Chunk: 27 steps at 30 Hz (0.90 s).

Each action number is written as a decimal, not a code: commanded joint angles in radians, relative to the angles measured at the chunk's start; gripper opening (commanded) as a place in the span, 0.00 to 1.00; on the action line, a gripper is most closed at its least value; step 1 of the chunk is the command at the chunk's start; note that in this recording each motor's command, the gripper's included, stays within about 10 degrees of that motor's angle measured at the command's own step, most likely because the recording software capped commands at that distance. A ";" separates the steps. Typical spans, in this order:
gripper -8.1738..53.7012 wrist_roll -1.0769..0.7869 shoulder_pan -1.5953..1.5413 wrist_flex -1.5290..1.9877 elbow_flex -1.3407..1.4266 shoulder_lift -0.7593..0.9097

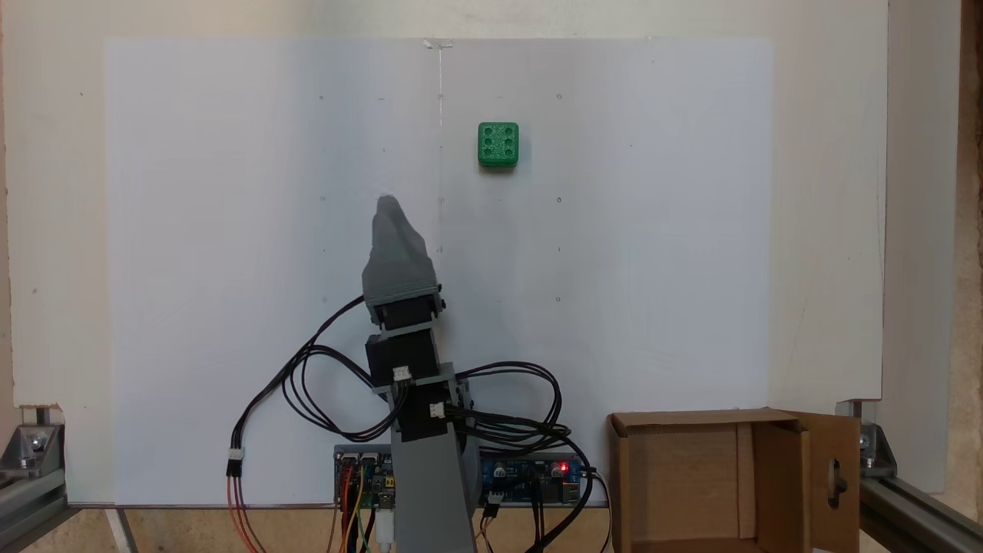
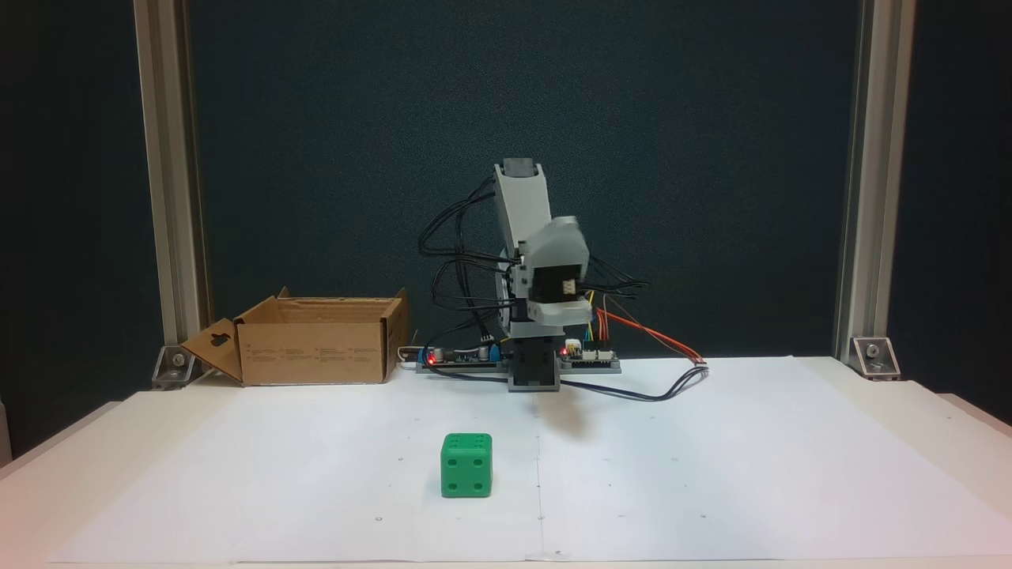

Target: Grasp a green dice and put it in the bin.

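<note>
While the end effector (image 1: 388, 204) hangs apart from the green dice (image 1: 498, 144), jaws part open, an off-centre approach risks nudging the dice toward the bench's far edge.

Lighting: even, soft, bright on the white paper (image 1: 230, 230) in both fixed views. Shadows: faint, short, beneath the green dice (image 2: 466, 465). Blur: end effector (image 1: 388, 206) smeared in both fixed views. Background: dark backdrop (image 2: 711, 118), underexposed. Glare: none noticeable.

One green dice (image 1: 498, 144), one bin (image 1: 623, 476), apparently.
</note>
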 commanded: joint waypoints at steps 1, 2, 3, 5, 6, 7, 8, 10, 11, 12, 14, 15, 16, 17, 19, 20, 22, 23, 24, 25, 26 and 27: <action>0.85 -0.025 -0.011 -0.021 -0.005 0.104; 0.85 -0.025 -0.011 0.000 -0.015 0.104; 0.85 -0.025 -0.009 0.025 -0.029 0.104; 0.85 -0.025 -0.005 0.118 -0.069 0.104; 0.85 -0.025 0.000 0.173 -0.097 0.104; 0.85 -0.025 0.008 0.235 -0.126 0.104; 0.85 -0.025 0.023 0.293 -0.160 0.104; 0.85 -0.025 0.040 0.425 -0.233 0.106; 0.85 -0.025 0.057 0.466 -0.264 0.106; 0.85 -0.025 0.071 0.505 -0.293 0.106; 0.84 -0.025 0.087 0.627 -0.350 0.106; 0.84 -0.025 0.100 0.709 -0.385 0.106; 0.84 -0.025 0.112 0.771 -0.423 0.106; 0.84 -0.025 0.126 0.837 -0.465 0.104; 0.84 -0.025 0.140 0.968 -0.543 0.104; 0.84 -0.023 0.144 1.037 -0.581 0.104; 0.84 -0.023 0.167 1.165 -0.649 0.104; 0.84 -0.023 0.179 1.227 -0.670 0.104; 0.84 -0.023 0.189 1.297 -0.687 0.104; 0.84 -0.023 0.193 1.357 -0.701 0.104; 0.84 -0.021 0.210 1.423 -0.715 0.104; 0.84 -0.018 0.227 1.489 -0.738 0.104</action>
